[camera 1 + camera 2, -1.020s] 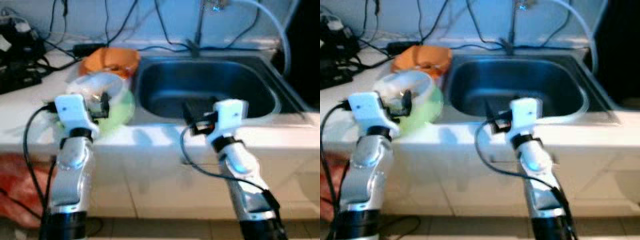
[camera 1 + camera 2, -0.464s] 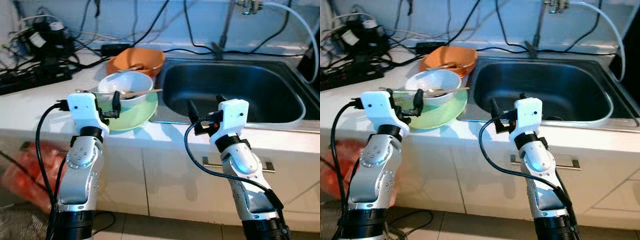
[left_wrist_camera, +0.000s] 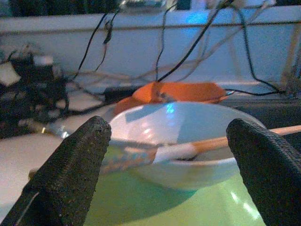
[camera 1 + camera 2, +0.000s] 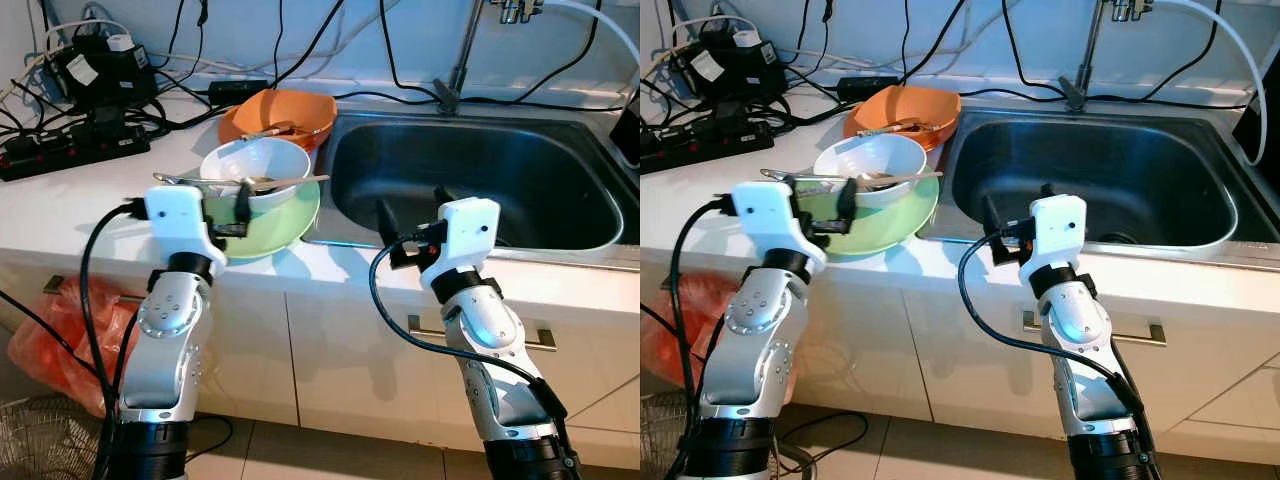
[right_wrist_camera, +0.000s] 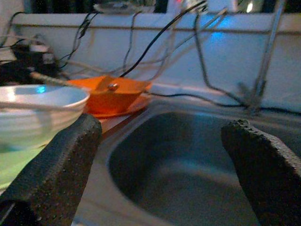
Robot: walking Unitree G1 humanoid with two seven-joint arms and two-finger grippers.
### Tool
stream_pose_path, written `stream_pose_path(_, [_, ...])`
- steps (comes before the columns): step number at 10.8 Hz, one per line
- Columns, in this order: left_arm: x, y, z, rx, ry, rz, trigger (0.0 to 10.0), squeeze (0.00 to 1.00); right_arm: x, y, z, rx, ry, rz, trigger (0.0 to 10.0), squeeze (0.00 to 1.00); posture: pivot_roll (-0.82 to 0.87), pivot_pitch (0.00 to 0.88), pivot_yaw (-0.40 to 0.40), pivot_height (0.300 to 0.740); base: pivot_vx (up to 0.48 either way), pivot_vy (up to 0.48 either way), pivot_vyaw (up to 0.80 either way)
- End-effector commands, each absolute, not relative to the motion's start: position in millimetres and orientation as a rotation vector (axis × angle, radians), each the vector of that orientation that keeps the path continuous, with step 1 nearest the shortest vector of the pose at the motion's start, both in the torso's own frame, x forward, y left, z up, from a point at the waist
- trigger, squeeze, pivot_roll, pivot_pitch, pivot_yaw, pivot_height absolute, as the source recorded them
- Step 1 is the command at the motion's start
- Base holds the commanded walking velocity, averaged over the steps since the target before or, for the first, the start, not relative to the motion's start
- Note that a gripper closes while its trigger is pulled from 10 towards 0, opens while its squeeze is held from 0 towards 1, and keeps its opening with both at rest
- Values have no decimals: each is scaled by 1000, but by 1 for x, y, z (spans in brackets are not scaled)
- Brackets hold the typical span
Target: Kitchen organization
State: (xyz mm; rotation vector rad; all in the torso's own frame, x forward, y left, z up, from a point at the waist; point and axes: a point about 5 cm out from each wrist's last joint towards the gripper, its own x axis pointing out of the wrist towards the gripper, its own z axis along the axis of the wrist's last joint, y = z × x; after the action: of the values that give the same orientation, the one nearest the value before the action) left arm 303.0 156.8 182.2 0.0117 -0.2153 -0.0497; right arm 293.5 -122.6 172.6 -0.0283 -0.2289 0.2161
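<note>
White bowl point(image 4: 254, 172) sits on green plate point(image 4: 283, 222) at bench point(image 4: 60, 215) front edge, chopsticks point(image 4: 285, 182) crosswise over rim; left claw point(image 3: 171, 160) spread, dead ahead, nearer; right claw point(image 5: 162, 155) spread, facing sink point(image 4: 480, 180).

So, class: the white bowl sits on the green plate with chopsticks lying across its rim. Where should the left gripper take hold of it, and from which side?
Probably the near rim of the white bowl, approached from the counter's front edge, where the open left gripper already faces it. Go below or beside the chopsticks spanning the rim, and above the green plate.
</note>
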Motion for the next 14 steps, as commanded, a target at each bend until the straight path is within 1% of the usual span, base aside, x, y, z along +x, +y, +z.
stream_pose_path(1, [304, 151, 192, 44, -265, -92, 10000, 0, 295, -128, 185, -36, -289, 176, 10000, 0, 31, 24, 53, 740, 0, 0, 0])
stream_pose_path(2, [304, 145, 196, 59, -287, -127, 10000, 0, 296, -131, 189, -39, -308, 144, 10000, 0, 30, 23, 54, 740, 0, 0, 0])
stream_pose_path(3, [302, 134, 199, 84, -315, -204, 10000, 0, 297, -135, 194, -56, -326, 104, 10000, 0, 29, 22, 53, 740, 0, 0, 0])
stream_pose_path(5, [302, 130, 197, 76, -314, -237, 10000, 0, 299, -138, 191, -60, -307, 82, 10000, 0, 27, 18, 55, 740, 0, 0, 0])
stream_pose_path(8, [302, 131, 196, 85, -313, -232, 10000, 0, 299, -136, 190, -61, -310, 95, 10000, 0, 28, 18, 53, 740, 0, 0, 0])
stream_pose_path(13, [303, 133, 194, 76, -304, -217, 10000, 0, 299, -133, 187, -68, -301, 114, 10000, 0, 31, 17, 54, 740, 0, -391, 0])
stream_pose_path(14, [303, 134, 195, 59, -306, -212, 10000, 0, 299, -132, 186, -68, -299, 116, 10000, 0, 32, 16, 55, 740, 0, 0, 0])
